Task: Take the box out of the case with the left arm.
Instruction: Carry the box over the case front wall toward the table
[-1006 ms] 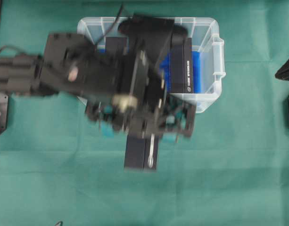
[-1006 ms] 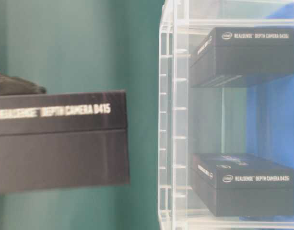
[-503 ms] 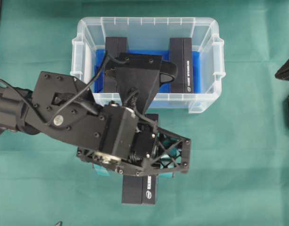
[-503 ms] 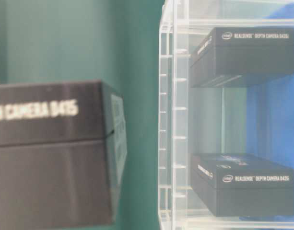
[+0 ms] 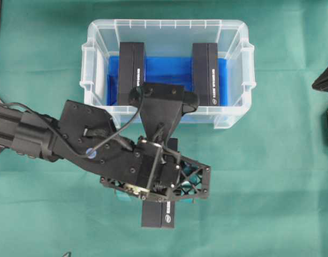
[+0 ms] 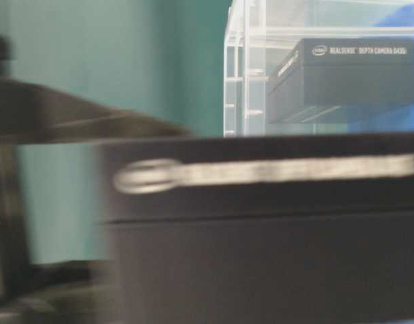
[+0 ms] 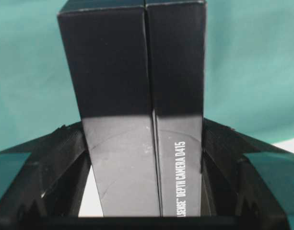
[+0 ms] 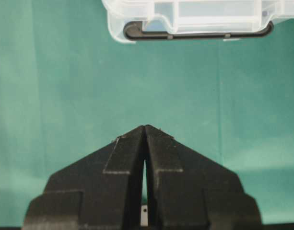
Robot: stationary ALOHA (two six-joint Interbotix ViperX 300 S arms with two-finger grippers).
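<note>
Left end effector [image 5: 169,184] clamped on the black box [image 5: 159,214], already clear of the case [image 5: 236,115] above the green tabletop [image 5: 271,187], set-down and release apparently remaining.

Held black box [image 7: 137,120], lower centre of the left wrist view: white "SENSE DEPTH CAMERA D415", start cut off. Box in case [image 6: 348,77], upper right of the table-level view: "REALSENSE DEPTH CAMERA D435i".
</note>
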